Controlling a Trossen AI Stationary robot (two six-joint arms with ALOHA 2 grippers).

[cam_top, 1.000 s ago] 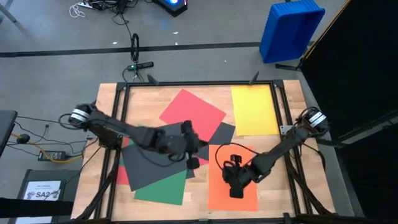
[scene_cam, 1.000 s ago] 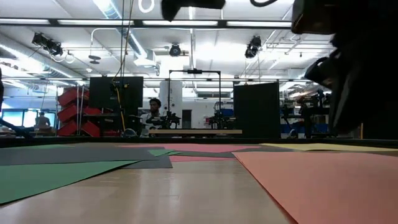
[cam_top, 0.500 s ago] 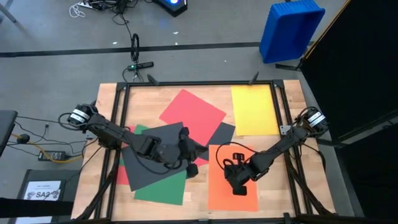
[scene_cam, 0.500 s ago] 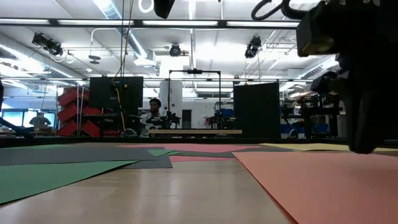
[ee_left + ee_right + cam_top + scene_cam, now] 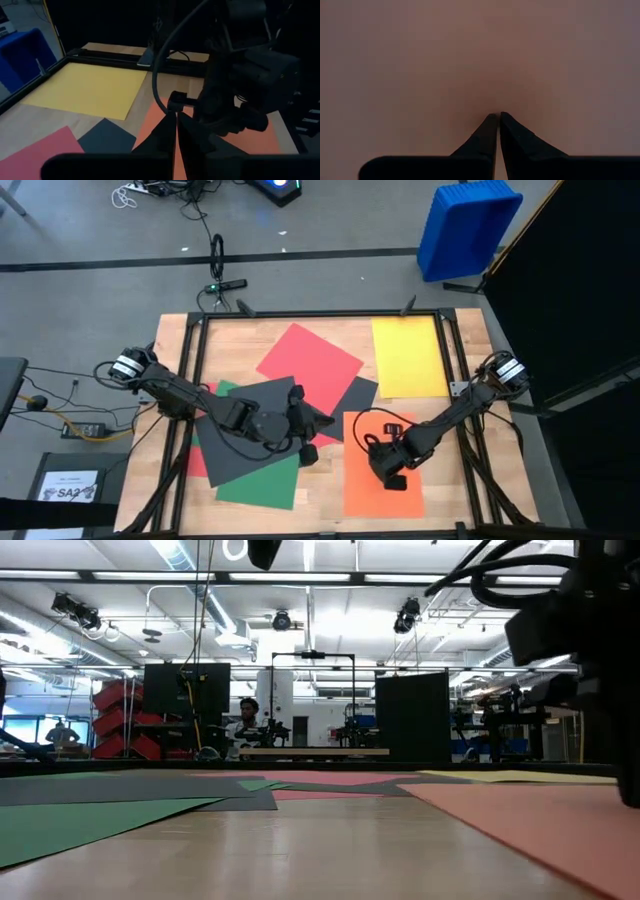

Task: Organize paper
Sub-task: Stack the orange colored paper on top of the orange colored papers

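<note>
The right tool (image 5: 392,476), fingers pressed together, is bearing tip-down on the thin matte orange rectangular paper sheet (image 5: 383,500) at lower centre-right of the wooden surface (image 5: 330,335), probably sliding it. The left tool (image 5: 308,448), likewise closed, is hovering over the dark grey sheet (image 5: 240,445).

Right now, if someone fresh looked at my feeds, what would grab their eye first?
Probably the bright sheets scattered over the table: a yellow sheet at the far right, a red sheet mid-table, a green sheet at the near left. Next, the right tool, shut, tip pressed on the orange sheet at the near edge. The left tool, also shut, sits over the overlapping dark grey sheet.
</note>
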